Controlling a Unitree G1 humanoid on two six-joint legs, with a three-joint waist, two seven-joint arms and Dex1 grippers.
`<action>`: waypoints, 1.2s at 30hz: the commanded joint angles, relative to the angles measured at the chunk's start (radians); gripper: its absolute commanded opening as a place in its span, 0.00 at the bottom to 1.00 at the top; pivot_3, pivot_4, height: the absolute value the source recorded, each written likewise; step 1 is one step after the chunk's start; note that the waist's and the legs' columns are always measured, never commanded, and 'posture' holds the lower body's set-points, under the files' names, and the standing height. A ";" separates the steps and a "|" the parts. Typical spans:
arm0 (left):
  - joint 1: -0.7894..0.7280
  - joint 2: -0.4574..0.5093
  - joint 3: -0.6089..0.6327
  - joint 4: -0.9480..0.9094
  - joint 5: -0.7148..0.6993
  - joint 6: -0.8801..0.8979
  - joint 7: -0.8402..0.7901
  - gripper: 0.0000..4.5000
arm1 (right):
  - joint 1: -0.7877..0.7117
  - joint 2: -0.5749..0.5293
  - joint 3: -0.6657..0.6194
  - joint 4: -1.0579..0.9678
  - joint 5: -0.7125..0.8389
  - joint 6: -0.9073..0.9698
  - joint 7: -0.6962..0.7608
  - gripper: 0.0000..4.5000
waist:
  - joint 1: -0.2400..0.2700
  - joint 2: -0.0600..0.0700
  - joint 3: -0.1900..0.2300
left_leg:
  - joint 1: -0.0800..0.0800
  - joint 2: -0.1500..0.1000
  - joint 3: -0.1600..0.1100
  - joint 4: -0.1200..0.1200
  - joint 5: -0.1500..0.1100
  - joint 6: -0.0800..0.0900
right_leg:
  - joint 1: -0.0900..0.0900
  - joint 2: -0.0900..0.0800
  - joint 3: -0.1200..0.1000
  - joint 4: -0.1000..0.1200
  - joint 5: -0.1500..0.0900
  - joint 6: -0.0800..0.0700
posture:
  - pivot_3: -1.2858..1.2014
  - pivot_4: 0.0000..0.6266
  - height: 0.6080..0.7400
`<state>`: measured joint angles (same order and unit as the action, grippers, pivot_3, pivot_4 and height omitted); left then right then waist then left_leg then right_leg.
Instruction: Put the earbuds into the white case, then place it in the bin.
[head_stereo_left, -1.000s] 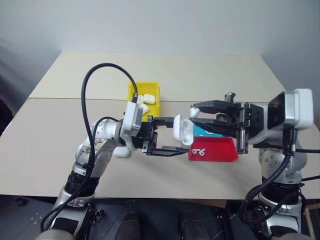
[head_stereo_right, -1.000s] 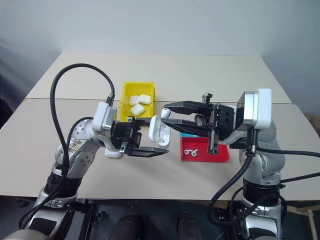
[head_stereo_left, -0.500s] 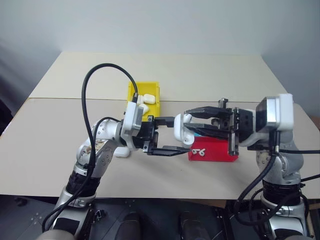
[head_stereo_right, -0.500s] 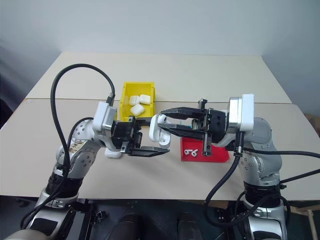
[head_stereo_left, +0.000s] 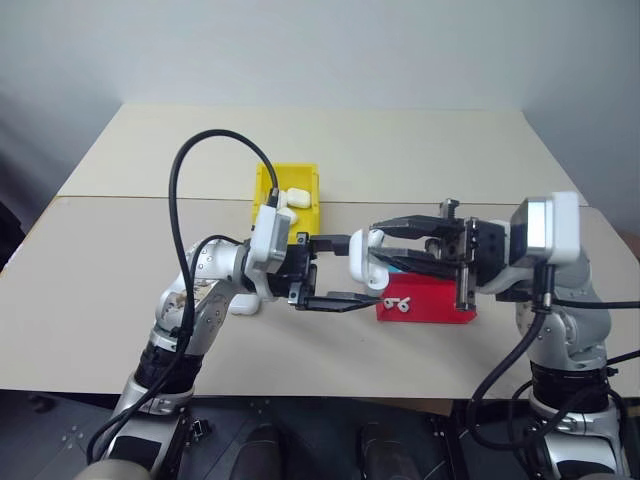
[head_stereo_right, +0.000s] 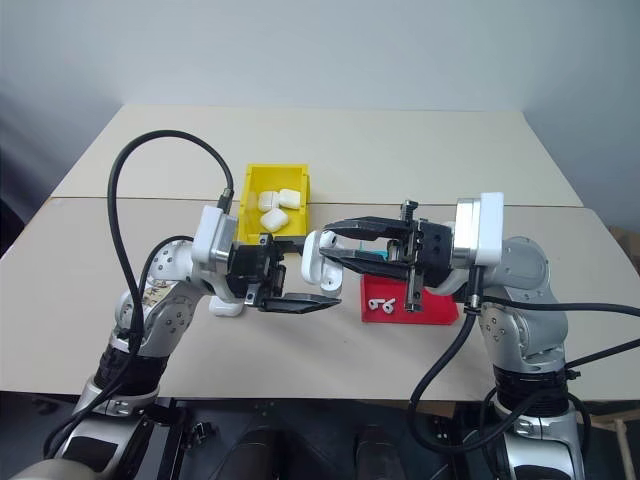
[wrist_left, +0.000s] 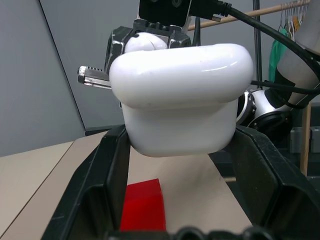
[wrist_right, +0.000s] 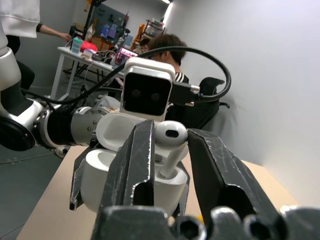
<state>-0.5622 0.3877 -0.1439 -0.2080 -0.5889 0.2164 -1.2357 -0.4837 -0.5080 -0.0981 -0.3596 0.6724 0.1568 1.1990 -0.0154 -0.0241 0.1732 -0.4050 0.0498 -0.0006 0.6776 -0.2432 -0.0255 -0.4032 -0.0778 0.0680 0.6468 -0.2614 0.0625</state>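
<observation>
White case (head_stereo_left: 362, 261) held in mid-air above the table (head_stereo_left: 420, 150), lid flipped open.

The left gripper (head_stereo_left: 335, 270) is clamped on the case body — its two black fingers press either side. The right gripper (wrist_right: 167, 150) meets it from the opposite side, pinching one earbud (wrist_right: 170, 137) whose stem reaches down into the open case. Below lies a red tray (head_stereo_left: 440, 302) with two more earbuds (head_stereo_left: 399, 304); the yellow bin (head_stereo_right: 252, 189) behind already contains several white cases.
</observation>
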 joint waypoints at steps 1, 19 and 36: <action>-0.008 -0.008 0.012 -0.024 -0.010 -0.028 0.000 0.60 | 0.015 -0.010 0.013 -0.017 -0.009 -0.031 0.007 0.55 | 0.000 0.000 0.000 | 0.000 0.000 0.000 0.000 0.000 0.000 | 0.000 0.000 0.000 0.000 0.000 0.000 | 0.52 0.24 1.00; 0.218 0.151 0.026 0.016 0.163 -0.253 -0.067 0.60 | -0.361 -0.454 0.189 0.269 -0.221 0.402 0.015 0.63 | -0.004 0.002 0.001 | 0.001 0.001 0.001 -0.002 0.000 0.000 | -0.002 0.000 0.001 0.000 -0.001 -0.001 | 0.52 0.24 1.00; 0.312 0.137 -0.007 -0.092 0.200 -0.235 0.073 0.60 | -0.880 -0.156 0.733 1.312 -0.953 -0.226 0.260 0.63 | -0.003 0.003 0.001 | -0.002 0.001 0.003 -0.001 0.000 0.000 | -0.004 0.000 0.001 -0.001 0.000 -0.001 | 0.52 0.24 1.00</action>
<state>-0.2528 0.5263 -0.1511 -0.2551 -0.3851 -0.0166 -1.1783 -1.3245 -0.6685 0.6341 0.9021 -0.2372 -0.0173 1.4797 -0.0183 -0.0211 0.1744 -0.4064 0.0509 0.0022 0.6765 -0.2433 -0.0251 -0.4069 -0.0780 0.0686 0.6466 -0.2618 0.0612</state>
